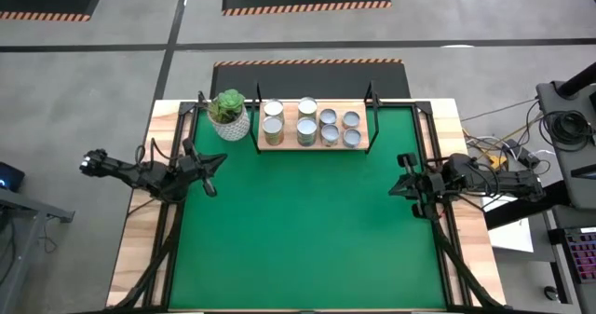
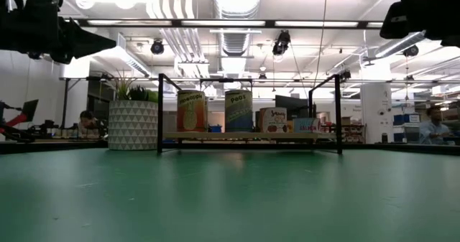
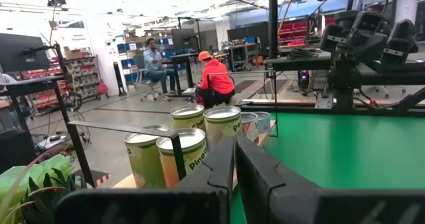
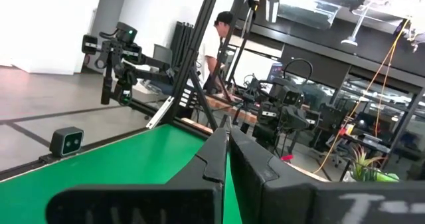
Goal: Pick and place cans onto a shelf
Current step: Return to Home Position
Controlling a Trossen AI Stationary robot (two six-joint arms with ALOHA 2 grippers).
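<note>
The cans [image 1: 307, 130] all stood on the shelf [image 1: 290, 133], which sat at the far edge of the green mat [image 1: 298, 230], about midway across; the taller cans filled its left half in two columns, the shorter ones clustered on its right half; a white plant pot [image 1: 230, 123] stood just left of the shelf. The left gripper [image 3: 235, 144] hung above the mat's left edge, nearer than the shelf and well apart from it; its fingers [image 3: 216, 171] were pressed together with nothing between them. The right gripper [image 4: 226, 134] hung above the mat's right edge, likewise well clear of the shelf; its fingers [image 4: 212, 157] met at the tips, holding nothing.
</note>
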